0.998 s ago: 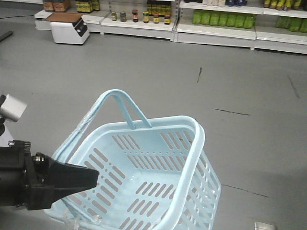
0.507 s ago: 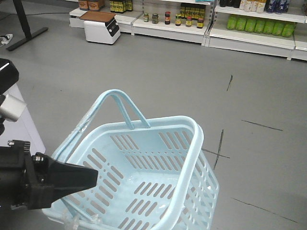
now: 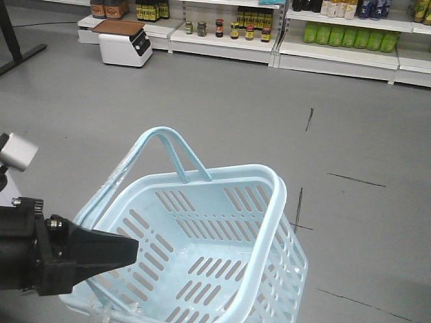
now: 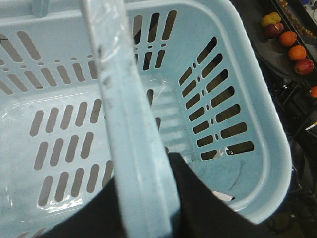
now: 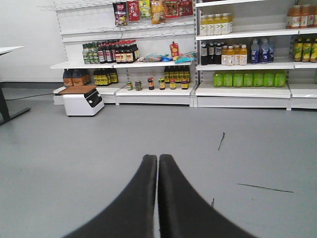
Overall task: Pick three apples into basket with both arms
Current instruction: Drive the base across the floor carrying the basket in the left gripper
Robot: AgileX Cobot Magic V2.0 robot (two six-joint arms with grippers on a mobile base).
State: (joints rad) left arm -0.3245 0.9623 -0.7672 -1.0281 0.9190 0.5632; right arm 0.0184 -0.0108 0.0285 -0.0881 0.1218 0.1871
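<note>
1. My left claw [image 3: 125, 251] is clenched on the handle [image 4: 130, 124] of the empty basket [image 3: 277, 202]; I should carry it level.
2. My right claw [image 5: 158, 163] is pinched shut, holding nothing.
3. Dark red apples [image 4: 274, 30] lie well apart from the basket; approach them next.

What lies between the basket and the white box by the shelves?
Only bare grey floor, as the front view shows, between the basket and the white box.
</note>
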